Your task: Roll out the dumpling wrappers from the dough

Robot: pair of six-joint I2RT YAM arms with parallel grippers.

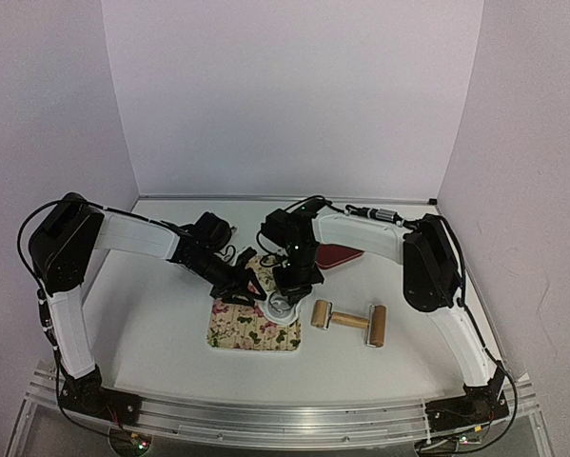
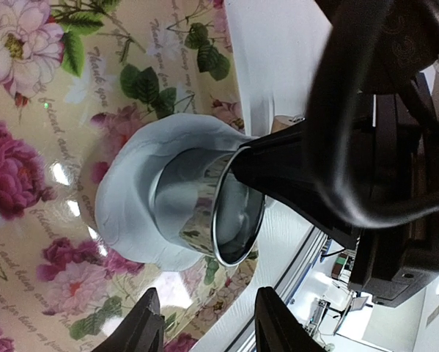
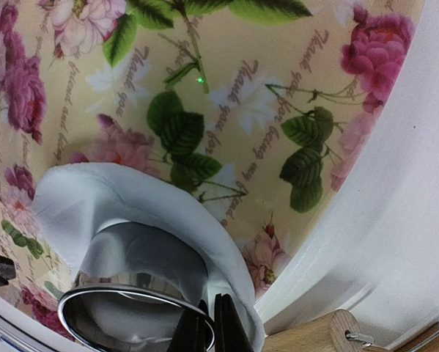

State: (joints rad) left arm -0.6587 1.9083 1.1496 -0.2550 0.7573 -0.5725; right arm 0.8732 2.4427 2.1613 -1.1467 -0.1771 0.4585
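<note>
A flattened white sheet of dough (image 1: 270, 311) (image 2: 124, 209) (image 3: 135, 194) lies on the floral mat (image 1: 251, 331) near its right edge. A shiny metal ring cutter (image 1: 283, 306) (image 2: 197, 209) (image 3: 120, 308) stands in the dough, with dough raised around its wall. My right gripper (image 1: 286, 286) (image 3: 208, 315) is shut on the ring's rim from above. My left gripper (image 1: 242, 291) (image 2: 208, 301) hovers just left of the ring, open, with only mat between its fingers. Dumpling wrappers are out of view; only dough shows inside the ring.
A wooden rolling pin (image 1: 349, 322) (image 3: 329, 334) lies on the table right of the mat. A red tray (image 1: 342, 254) sits behind the right arm. The two wrists are close together over the mat.
</note>
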